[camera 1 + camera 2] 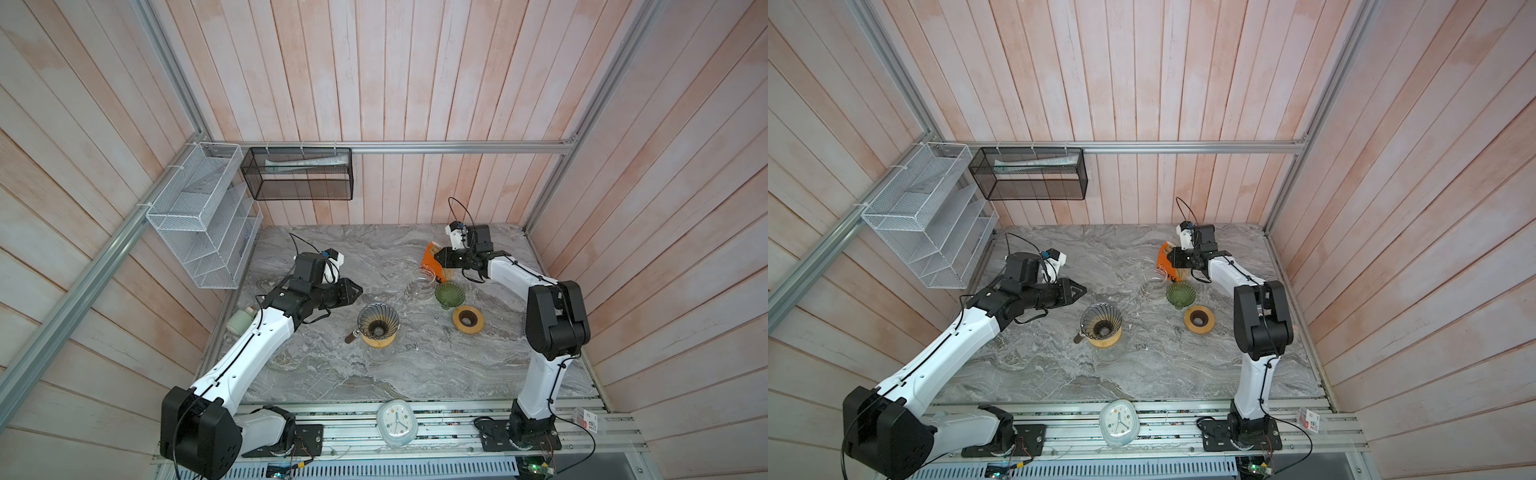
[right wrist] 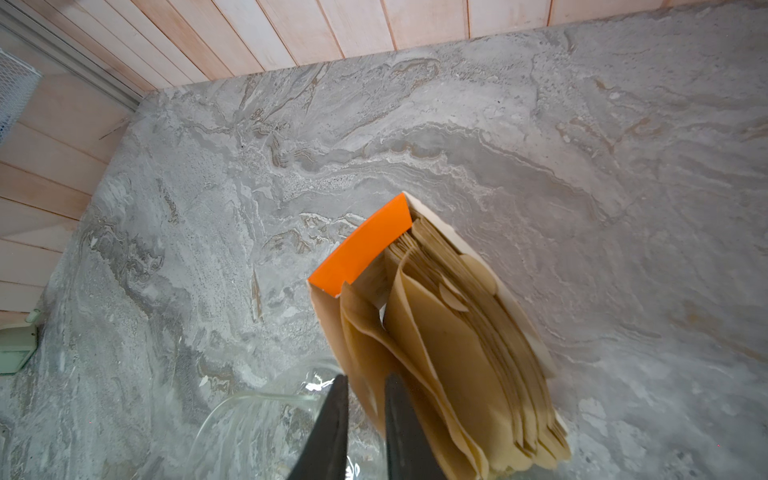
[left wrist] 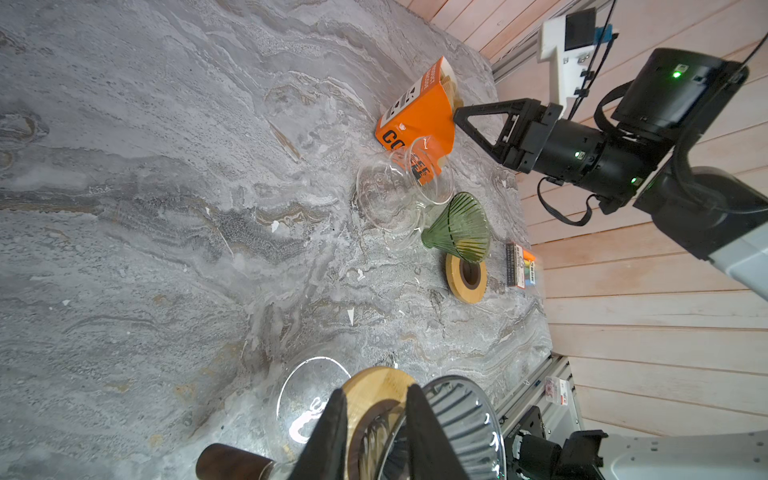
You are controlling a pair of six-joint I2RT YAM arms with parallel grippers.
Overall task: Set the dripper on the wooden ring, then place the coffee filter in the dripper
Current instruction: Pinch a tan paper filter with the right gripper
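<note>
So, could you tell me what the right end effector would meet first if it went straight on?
Probably the outermost coffee filter in the orange box; its edge lies between the right end effector's jaws, though depth is unclear.

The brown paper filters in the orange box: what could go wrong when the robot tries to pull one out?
1. The filters sit packed tightly together. The right gripper has its jaws slightly apart around the edge of the front filter, so it might grab several at once or slip off.
2. The orange box sits close beside a glass jug, so a hard tug could tip the box into it.
</note>
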